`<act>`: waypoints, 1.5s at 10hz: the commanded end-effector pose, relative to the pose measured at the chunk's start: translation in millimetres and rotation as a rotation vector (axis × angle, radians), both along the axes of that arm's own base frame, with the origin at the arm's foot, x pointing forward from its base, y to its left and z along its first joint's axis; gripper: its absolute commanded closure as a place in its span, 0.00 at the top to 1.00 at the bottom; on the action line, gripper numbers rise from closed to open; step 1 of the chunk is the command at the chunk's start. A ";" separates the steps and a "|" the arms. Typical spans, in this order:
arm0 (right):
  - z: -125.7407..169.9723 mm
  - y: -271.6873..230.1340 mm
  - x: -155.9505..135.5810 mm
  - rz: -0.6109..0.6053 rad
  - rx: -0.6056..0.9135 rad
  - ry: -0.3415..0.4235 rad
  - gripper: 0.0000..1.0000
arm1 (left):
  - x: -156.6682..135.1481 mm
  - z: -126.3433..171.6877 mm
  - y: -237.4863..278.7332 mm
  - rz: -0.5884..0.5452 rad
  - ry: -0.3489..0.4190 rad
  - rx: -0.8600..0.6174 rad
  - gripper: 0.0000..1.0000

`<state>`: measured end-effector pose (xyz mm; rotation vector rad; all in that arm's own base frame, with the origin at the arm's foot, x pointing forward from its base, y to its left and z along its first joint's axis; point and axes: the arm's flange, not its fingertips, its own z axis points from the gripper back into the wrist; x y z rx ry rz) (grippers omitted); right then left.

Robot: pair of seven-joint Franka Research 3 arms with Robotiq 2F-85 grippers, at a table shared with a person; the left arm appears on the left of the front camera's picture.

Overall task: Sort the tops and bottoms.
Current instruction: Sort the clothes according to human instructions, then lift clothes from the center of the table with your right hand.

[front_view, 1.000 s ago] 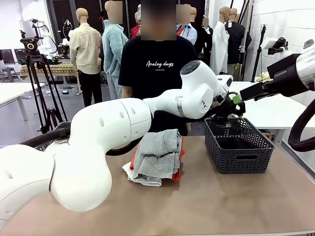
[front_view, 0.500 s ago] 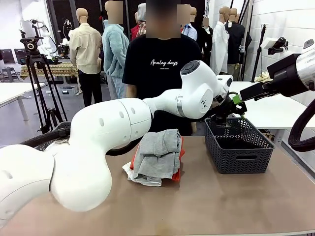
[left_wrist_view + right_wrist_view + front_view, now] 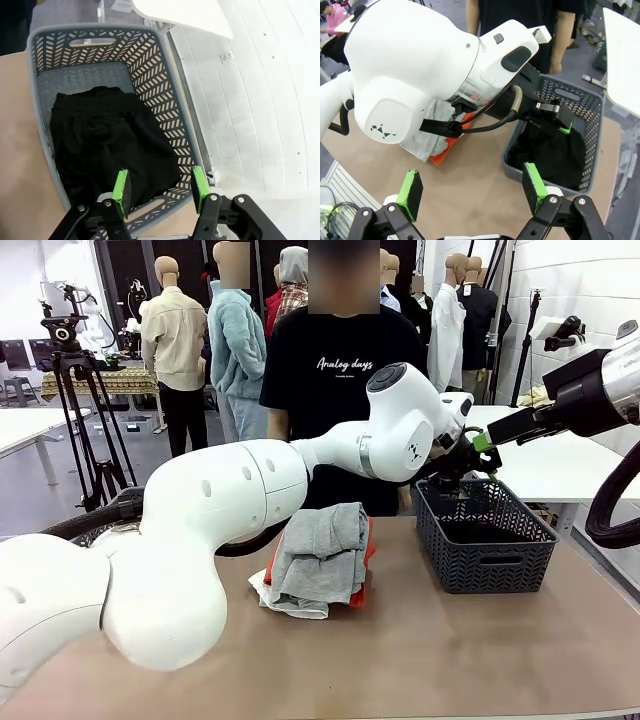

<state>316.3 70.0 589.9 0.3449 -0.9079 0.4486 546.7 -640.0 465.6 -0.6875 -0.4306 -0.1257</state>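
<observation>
Left gripper [image 3: 160, 175] — jaws parted, empty — hangs above the grey basket [image 3: 167, 85], where a black garment [image 3: 100, 135] lies, evidently a sorted bottom; the tops [image 3: 320, 555] sit stacked apart.

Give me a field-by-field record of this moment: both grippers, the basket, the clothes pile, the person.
left gripper: open, empty, above the grey basket
right gripper: open, empty, high above the table
basket contents: one black garment
pile: light grey top over orange top, white top at the bottom, beside the basket
person: standing at the table's far side
</observation>
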 end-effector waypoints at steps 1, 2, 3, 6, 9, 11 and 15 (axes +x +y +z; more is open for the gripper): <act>-1.6 0.2 1.4 0.009 0.022 0.006 1.00 | 0.1 1.9 0.3 0.002 -0.001 -0.005 0.64; -1.6 0.2 1.4 0.009 0.022 0.006 1.00 | 0.1 1.9 0.3 0.002 -0.001 -0.005 0.64; -1.6 0.2 1.4 0.009 0.022 0.006 1.00 | 0.1 1.9 0.3 0.002 -0.001 -0.005 0.64; -1.6 0.2 1.4 0.009 0.022 0.006 1.00 | 0.1 1.9 0.3 0.002 -0.001 -0.005 0.64; -1.6 0.2 1.4 0.009 0.022 0.006 1.00 | 0.1 1.9 0.3 0.002 -0.001 -0.005 0.64; -1.6 0.2 1.4 0.009 0.022 0.006 1.00 | 0.1 1.9 0.3 0.002 -0.001 -0.005 0.64; -1.6 0.2 1.4 0.009 0.022 0.006 1.00 | 0.0 0.0 0.0 0.000 0.000 0.000 0.64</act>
